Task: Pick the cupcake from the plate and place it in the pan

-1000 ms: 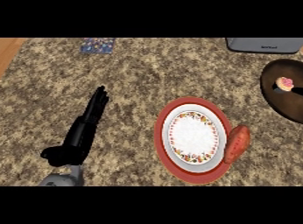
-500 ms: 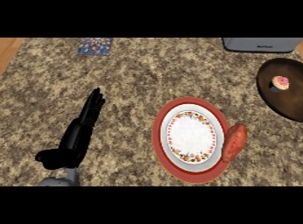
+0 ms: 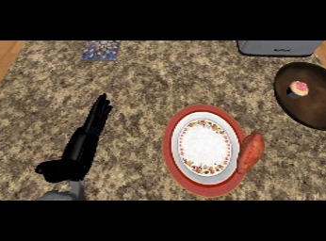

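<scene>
— What can you see nearest you?

— My left hand (image 3: 82,141), low on the counter (image 3: 145,80) near its front-left part, fingers straight and together, pointing away from me, holding nothing. The forearm is cut off at the view's lower edge. My right hand shows nowhere.

— And beside it?

— To the right, well apart from my hand, a white plate (image 3: 205,150) with a patterned rim sits on a red plate (image 3: 176,164). The red one's front edge is close to the bottom of the view. A sweet potato (image 3: 250,153) leans on the right rim of both. The white plate carries nothing.

— Where is the cupcake?

— The cupcake (image 3: 299,88) is already in the dark pan (image 3: 315,108), toward the counter's back-right, far across from my left hand. The pan's right side runs out of view.

— Anything farther back?

— A grey appliance (image 3: 281,47) at the back edge, its top cut off; it bears a small label I cannot read. At the back-left lies a small patterned item (image 3: 101,50); I can't tell what it is.
</scene>
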`<state>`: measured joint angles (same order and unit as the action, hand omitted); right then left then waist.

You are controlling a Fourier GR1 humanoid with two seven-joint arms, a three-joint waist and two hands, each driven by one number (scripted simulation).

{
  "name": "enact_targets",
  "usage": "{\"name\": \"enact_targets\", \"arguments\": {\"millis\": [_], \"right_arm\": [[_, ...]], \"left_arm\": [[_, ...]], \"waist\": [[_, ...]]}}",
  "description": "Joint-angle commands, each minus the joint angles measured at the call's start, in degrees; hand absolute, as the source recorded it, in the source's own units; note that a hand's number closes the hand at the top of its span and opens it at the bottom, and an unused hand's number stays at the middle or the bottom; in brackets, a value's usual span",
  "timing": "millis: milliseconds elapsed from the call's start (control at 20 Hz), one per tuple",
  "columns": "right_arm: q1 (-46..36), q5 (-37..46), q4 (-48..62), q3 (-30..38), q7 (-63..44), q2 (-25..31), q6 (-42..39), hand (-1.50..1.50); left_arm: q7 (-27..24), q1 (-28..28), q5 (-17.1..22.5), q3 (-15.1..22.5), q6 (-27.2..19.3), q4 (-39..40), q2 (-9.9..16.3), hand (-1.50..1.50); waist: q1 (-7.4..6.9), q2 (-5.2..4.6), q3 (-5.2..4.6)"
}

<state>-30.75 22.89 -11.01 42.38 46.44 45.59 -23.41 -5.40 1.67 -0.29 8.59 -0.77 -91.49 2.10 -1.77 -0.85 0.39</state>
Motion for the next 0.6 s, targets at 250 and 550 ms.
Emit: {"name": "enact_targets", "arguments": {"millis": [250,550], "right_arm": [[2.99,-0.01,-0.8,-2.05,7.15,0.86,-6.0,-1.5],[4.86,0.25,-0.67,-3.22,7.77,2.16,-3.58,-1.5]], "left_arm": [[-0.4,-1.53,0.14,0.07,0.56,-0.24,0.11,0.0],[2.24,-0.04,-0.88,1.27,-1.23,-1.0,-1.75,0.0]], "waist": [[-0.03,0.15,-0.03],[0.05,0.16,0.0]]}}
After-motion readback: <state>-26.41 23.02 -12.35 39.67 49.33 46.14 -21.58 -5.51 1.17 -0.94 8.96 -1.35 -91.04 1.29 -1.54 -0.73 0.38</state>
